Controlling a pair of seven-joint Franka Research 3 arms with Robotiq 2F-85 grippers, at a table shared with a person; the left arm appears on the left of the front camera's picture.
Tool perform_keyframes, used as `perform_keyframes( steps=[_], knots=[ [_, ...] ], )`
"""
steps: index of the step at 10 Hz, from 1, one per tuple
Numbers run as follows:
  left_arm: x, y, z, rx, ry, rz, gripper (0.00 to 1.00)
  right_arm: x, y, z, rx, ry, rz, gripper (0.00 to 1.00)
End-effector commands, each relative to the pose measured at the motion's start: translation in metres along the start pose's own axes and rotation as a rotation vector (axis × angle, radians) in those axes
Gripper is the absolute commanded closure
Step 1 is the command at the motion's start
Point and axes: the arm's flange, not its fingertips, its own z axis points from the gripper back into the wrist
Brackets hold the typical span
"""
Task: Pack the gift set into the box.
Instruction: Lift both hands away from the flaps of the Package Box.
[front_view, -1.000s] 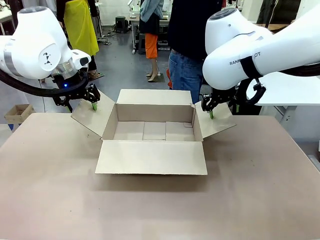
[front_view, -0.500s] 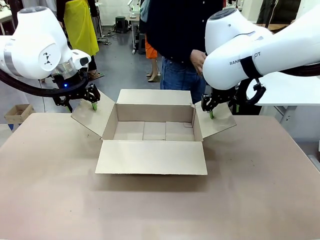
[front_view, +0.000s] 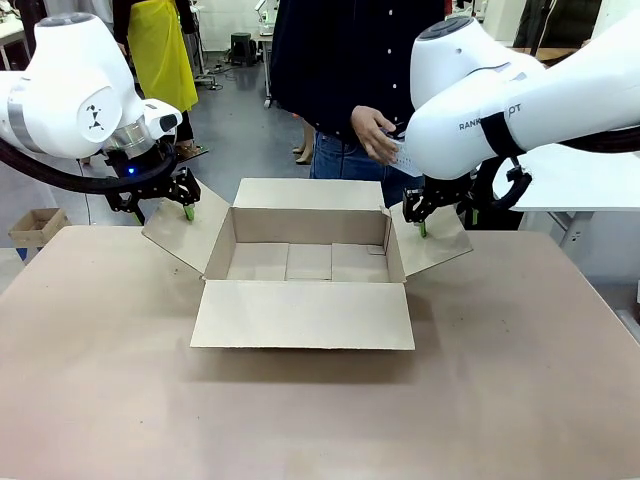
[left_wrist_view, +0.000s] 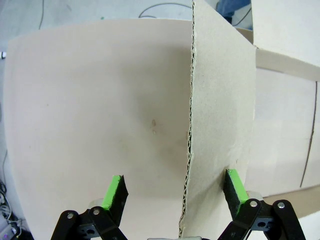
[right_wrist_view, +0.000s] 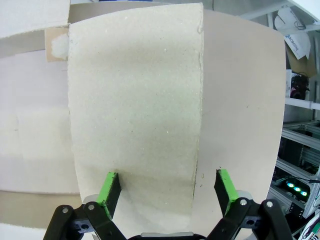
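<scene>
Beige counter (front_view: 300, 420) carries a plain brown cardboard box (front_view: 305, 262) at mid-frame, flaps spread and nothing inside. The left gripper (left_wrist_view: 174, 181) and right gripper (right_wrist_view: 166, 179) sit wide open at its side flaps. Upper middle, a person's hand (front_view: 372, 130) holds a pale item (front_view: 398, 157), likely the gift set, so packing looks not yet begun.

Box (front_view: 310, 226) mouth is open from above. Left pincer (front_view: 162, 208) blocks its left flap and right pincer (front_view: 445, 220) its right flap, jaws spread. Person's hand (front_view: 375, 132) occupies the far side. Bench (front_view: 300, 420) before the box is passable.
</scene>
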Motion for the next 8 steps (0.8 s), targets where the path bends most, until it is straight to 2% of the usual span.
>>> perform_keyframes(
  steps=[1, 8],
  knots=[
    [-0.0008, -0.0011, 0.0021, 0.018, -0.003, 0.014, 0.00, 0.0012, -0.0011, 0.0017, -0.020, -0.007, 0.008, 0.00],
    [-0.0008, -0.0011, 0.0021, 0.018, -0.003, 0.014, 0.00, 0.0012, -0.0011, 0.0017, -0.020, -0.007, 0.008, 0.00]
  ],
)
